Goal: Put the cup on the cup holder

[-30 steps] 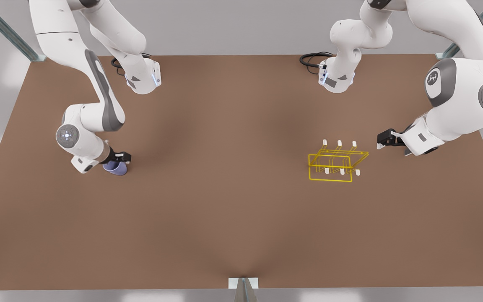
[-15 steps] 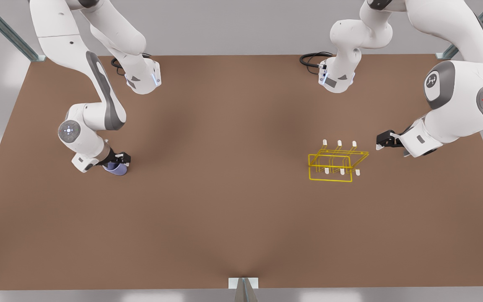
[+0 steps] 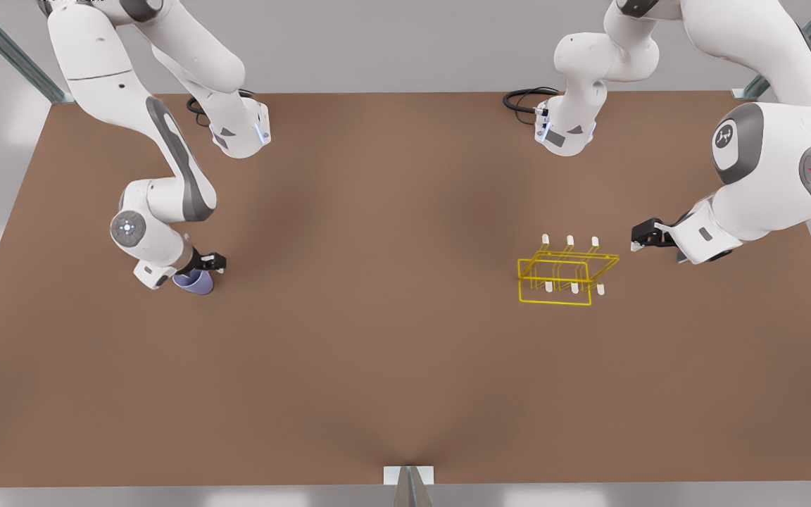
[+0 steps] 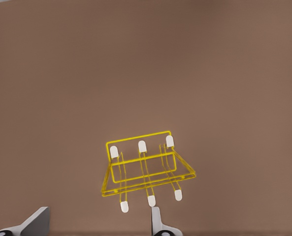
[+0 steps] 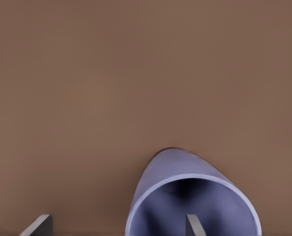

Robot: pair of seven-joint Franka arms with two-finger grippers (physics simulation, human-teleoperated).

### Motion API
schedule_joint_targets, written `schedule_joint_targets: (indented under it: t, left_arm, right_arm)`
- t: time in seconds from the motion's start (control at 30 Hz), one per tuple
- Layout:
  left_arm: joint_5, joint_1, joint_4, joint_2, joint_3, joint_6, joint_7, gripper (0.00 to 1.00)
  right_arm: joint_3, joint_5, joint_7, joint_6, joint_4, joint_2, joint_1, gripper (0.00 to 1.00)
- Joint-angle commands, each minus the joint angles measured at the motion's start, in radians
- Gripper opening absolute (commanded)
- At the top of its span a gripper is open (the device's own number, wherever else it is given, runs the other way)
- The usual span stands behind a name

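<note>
Cup [image 3: 196,282], lavender-blue and handleless, sits on the brown table [image 3: 377,366] toward the nine o'clock side of the front view, well apart from the cup holder [image 3: 564,274]. From the right wrist view the cup [image 5: 192,199] shows its open mouth toward the camera, its narrower closed end pointing away, so it appears upright rather than tipped.

Right gripper [image 3: 207,266] is directly at the cup, at about its one o'clock in the front view. Its fingers are spread: one fingertip [image 5: 194,225] lies inside the cup's mouth against the rim, and the other [image 5: 37,225] stands clear out over bare table, so the jaws straddle one wall of the cup without pinching it. Whether the inner finger actually touches the wall I cannot tell.

Across the table, toward three o'clock in the front view, the yellow wire holder rests flat with its six white-tipped pegs in two rows of three. In the left wrist view the holder [image 4: 148,169] stands alone on the brown surface.

Left gripper [image 3: 641,236] hovers just beside the holder, at roughly its two o'clock in the front view, apart from the wire. Its fingers [image 4: 158,223] are spread wide and grip nothing; this arm waits.
</note>
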Motion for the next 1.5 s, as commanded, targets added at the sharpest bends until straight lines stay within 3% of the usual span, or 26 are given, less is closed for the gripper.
schedule_joint_targets:
  t: [0.0,0.2,0.33,0.47,0.63,0.67,0.73,0.93,1.07,1.23,1.3,1.43,1.47]
  left_arm:
    - [0.000,0.000,0.000,-0.001,0.000,-0.001,0.005,1.00]
    - [0.000,0.000,-0.001,0.004,0.000,-0.001,0.005,1.00]
    - [0.000,0.000,-0.001,0.004,0.000,-0.006,0.005,1.00]
    - [0.000,0.000,-0.001,0.011,-0.001,-0.004,0.005,1.00]
    - [-0.001,-0.001,-0.001,0.014,-0.001,-0.004,0.005,1.00]
    - [-0.001,-0.001,-0.001,0.014,-0.001,-0.006,0.005,1.00]
    - [-0.001,-0.001,-0.001,0.014,-0.001,-0.004,0.004,1.00]
    - [-0.003,-0.001,-0.001,0.014,-0.001,-0.006,0.004,1.00]
    - [-0.003,-0.003,-0.001,0.014,-0.003,-0.006,0.004,1.00]
    - [-0.003,-0.001,-0.001,0.019,-0.003,-0.006,0.004,1.00]
    - [-0.003,-0.001,-0.001,0.020,-0.003,-0.006,0.004,1.00]
    - [-0.003,-0.001,-0.001,0.020,-0.003,-0.006,0.004,1.00]
    - [-0.003,-0.001,-0.001,0.020,-0.003,-0.006,0.004,1.00]
  right_arm:
    - [-0.001,0.000,-0.012,0.003,0.000,0.017,0.000,1.00]
    - [-0.009,-0.022,0.008,0.017,0.002,0.041,-0.002,0.97]
    - [-0.009,-0.022,0.008,0.015,0.002,0.041,0.000,0.71]
    - [-0.011,-0.051,0.008,0.017,0.003,0.043,-0.002,0.59]
    - [-0.011,-0.066,0.008,0.017,0.005,0.049,-0.016,0.51]
    - [-0.011,-0.066,0.008,0.015,0.005,0.049,-0.016,0.45]
    - [-0.011,-0.068,0.007,0.015,0.005,0.049,-0.016,0.22]
    - [-0.009,-0.079,0.007,0.003,0.017,0.048,-0.019,0.21]
    - [0.028,-0.068,0.021,-0.112,0.085,0.026,-0.016,0.21]
    - [0.144,0.242,0.031,-0.658,0.479,0.034,0.038,0.21]
    - [0.144,0.437,0.036,-0.710,0.520,0.035,0.104,0.21]
    - [0.144,0.679,0.097,-0.752,0.787,0.287,0.293,0.21]
    - [0.144,0.716,0.094,-0.752,0.903,0.415,0.362,0.21]
